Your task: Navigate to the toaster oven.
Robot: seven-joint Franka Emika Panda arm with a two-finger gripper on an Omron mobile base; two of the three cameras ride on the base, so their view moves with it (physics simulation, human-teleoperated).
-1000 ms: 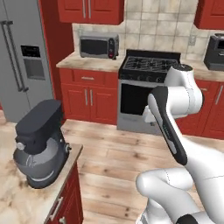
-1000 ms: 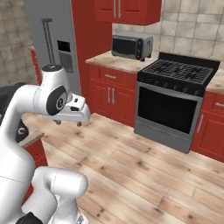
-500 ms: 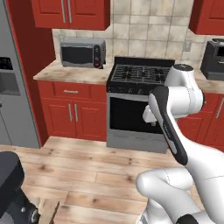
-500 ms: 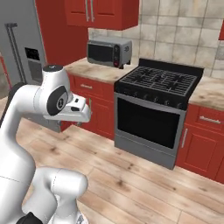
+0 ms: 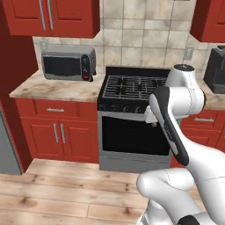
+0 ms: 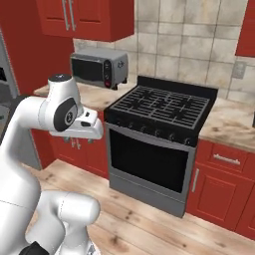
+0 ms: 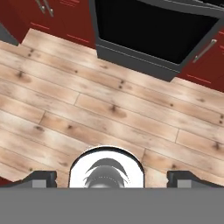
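Observation:
The toaster oven [image 5: 68,63] is a small silver-grey box with a dark glass door, black knobs and a red mark on its right panel. It stands on the counter left of the stove, also seen as the toaster oven [image 6: 97,66]. My gripper [image 6: 77,142] hangs from the folded arm and points down at the floor, well in front of the counter. In the hand view the gripper [image 7: 112,178] is open, its dark fingertips [image 7: 41,177] far apart over wooden floor, nothing between them.
A black-topped stove [image 5: 132,88] with a dark oven door [image 7: 148,30] stands straight ahead between red base cabinets [image 5: 55,132]. A dark appliance [image 5: 217,70] sits on the right counter. A grey fridge edge [image 5: 6,149] is at the far left. Wooden floor [image 7: 109,109] lies open ahead.
The whole picture has shifted as the base moved: the island with the stand mixer and the fridge slid out to the left, and stove and toaster oven appear nearer. The arm kept its pose.

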